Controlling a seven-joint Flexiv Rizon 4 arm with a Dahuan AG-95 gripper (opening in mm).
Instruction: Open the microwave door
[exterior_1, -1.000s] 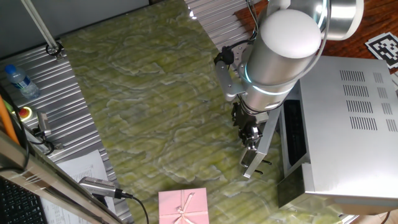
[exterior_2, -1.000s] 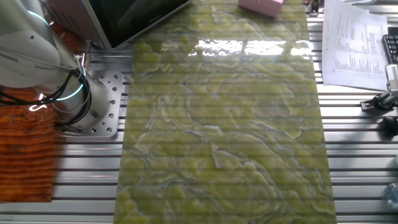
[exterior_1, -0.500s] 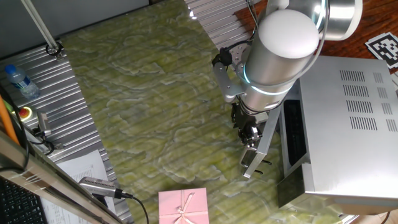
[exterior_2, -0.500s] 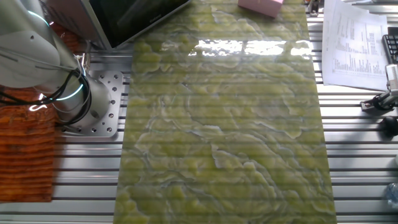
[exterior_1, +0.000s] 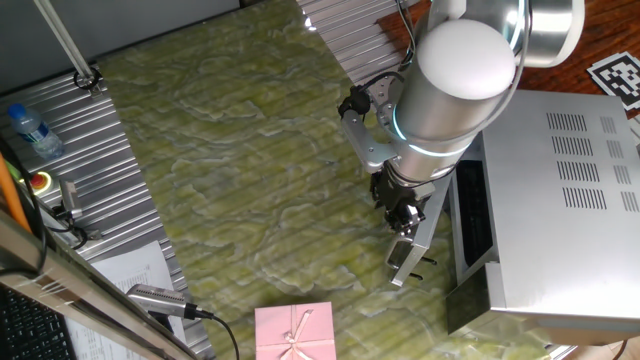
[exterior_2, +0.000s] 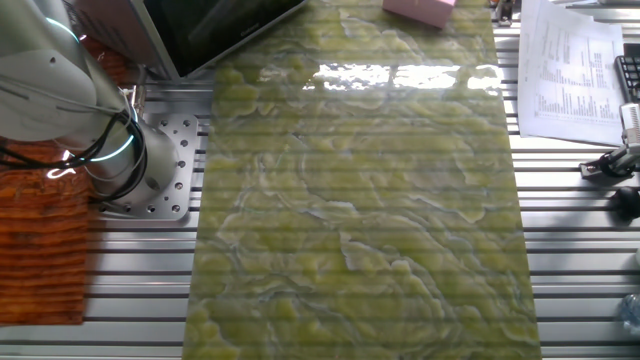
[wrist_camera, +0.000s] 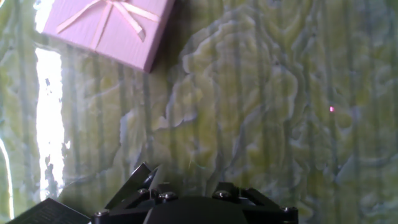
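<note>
1. The microwave (exterior_1: 560, 190) stands at the right edge of the green mat (exterior_1: 230, 170), with its vented top panel facing up. Its body has not shifted over the last second.

2. The arm (exterior_1: 450, 90) accounts for the only change. The wrist housing and its cable bracket have turned slightly left and towards the near side, while the fingertip end has held almost the same spot. Read this as a small re-orientation of the wrist, not a pull.

3. The microwave door (exterior_1: 418, 240) is on the left face of the microwave and is already ajar. Its near edge stands out from the body, and the dark cavity (exterior_1: 472, 215) shows behind it. The door angle looks the same as a second ago, so in my judgement the task is partly done and made no progress in this interval.

4. The door itself is a narrow panel with a silver frame, seen edge-on. The handle cannot be made out.

5. The gripper (exterior_1: 402, 218) sits right at the door's outer face. Whether they touch is not clear. I cannot tell the state of the jaws, because the arm hides them here and the hand view shows only the gripper housing above the mat.

6. The pink box (exterior_1: 293, 333) lies near, well apart from the door.
</note>
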